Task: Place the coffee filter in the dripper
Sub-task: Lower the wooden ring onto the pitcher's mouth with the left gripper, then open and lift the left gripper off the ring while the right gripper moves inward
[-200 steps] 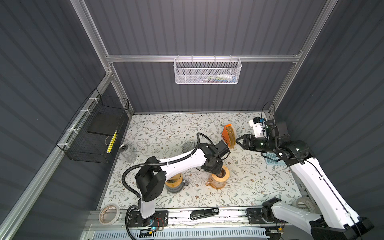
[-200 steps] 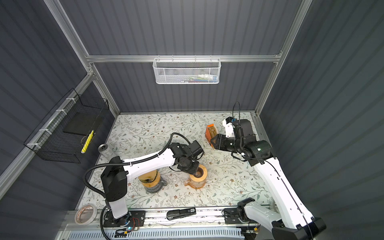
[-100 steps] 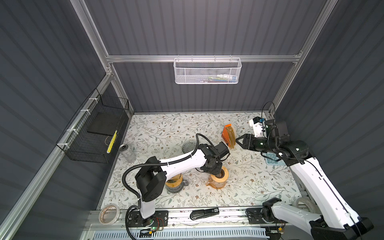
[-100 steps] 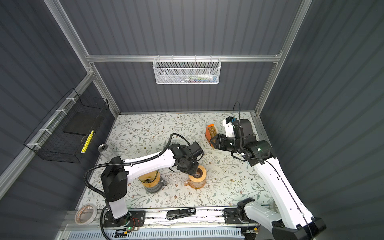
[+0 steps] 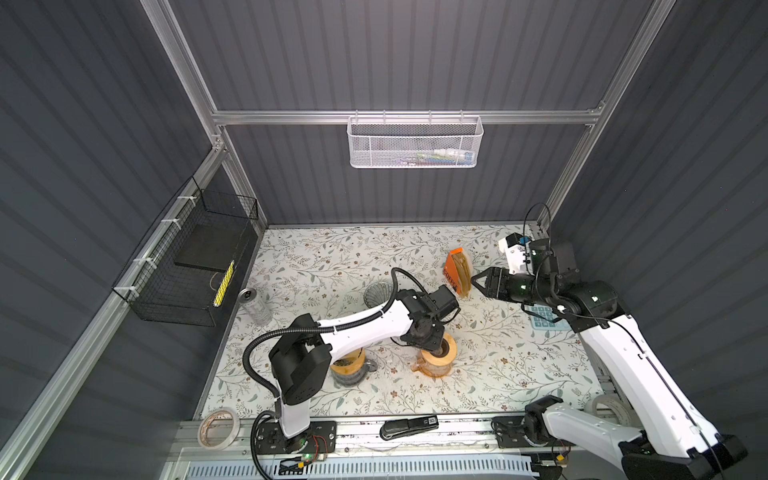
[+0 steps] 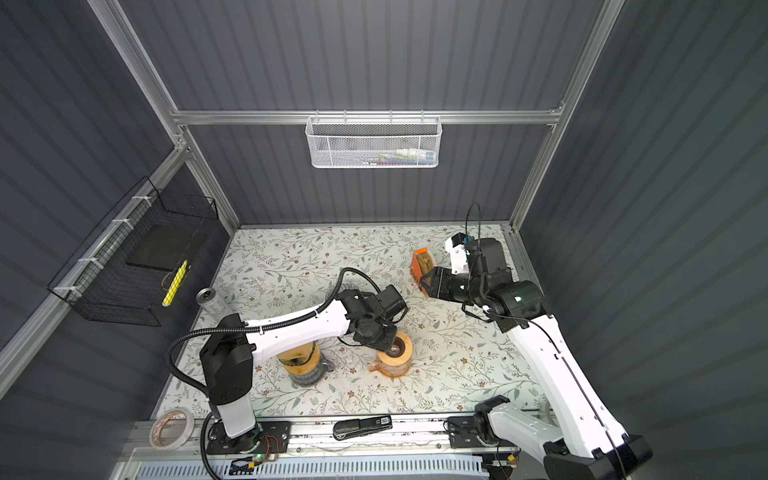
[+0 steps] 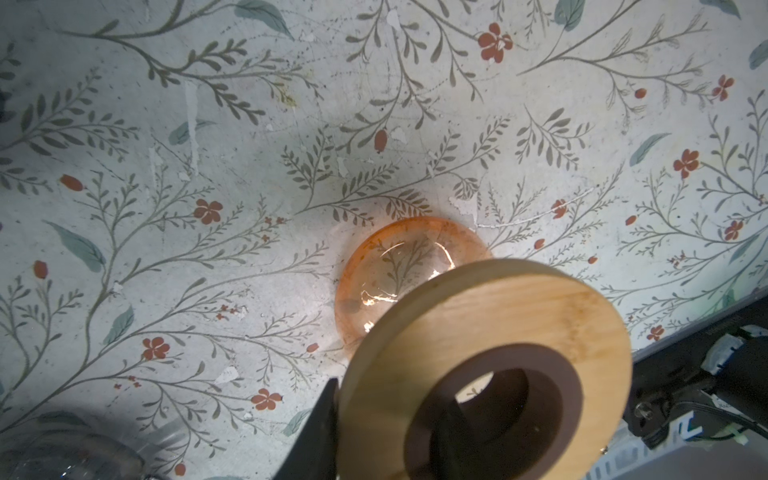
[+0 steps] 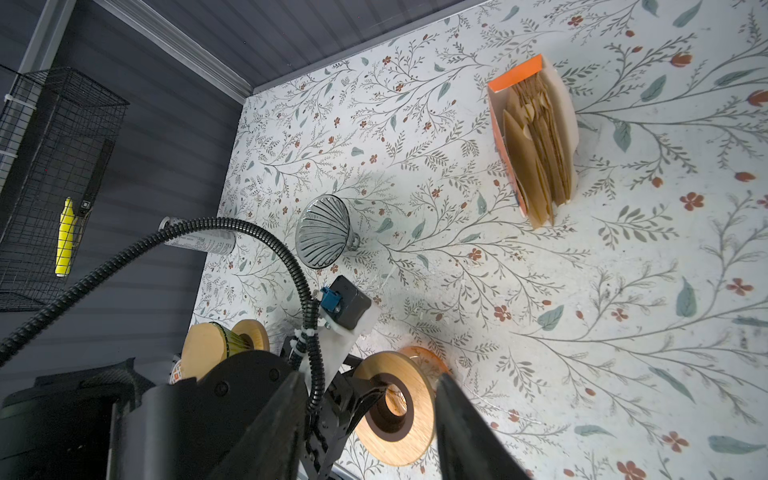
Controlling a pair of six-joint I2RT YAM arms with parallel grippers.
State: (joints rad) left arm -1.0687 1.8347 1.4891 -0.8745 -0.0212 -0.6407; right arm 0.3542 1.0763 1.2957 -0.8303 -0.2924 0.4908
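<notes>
The coffee filters [image 8: 536,153] are brown papers standing in an open orange box [image 5: 456,272] at the back right of the table. The dripper [image 8: 322,230], a ribbed grey glass cone, rests apart on the mat [image 5: 377,293]. My right gripper [image 5: 476,282] hovers open just right of the box, with nothing between its fingers [image 8: 469,432]. My left gripper [image 5: 432,338] is shut on the wooden ring [image 7: 498,316] atop an orange glass vessel [image 5: 436,359], with one finger inside the ring's hole and one outside its rim.
A second wood-topped jar [image 5: 347,368] stands under the left arm. A clear bottle [image 5: 254,304] stands at the mat's left edge, below a black wire basket [image 5: 195,257]. A calculator [image 5: 545,320] lies right. A stapler [image 5: 409,428] and tape roll [image 5: 218,428] lie on the front rail.
</notes>
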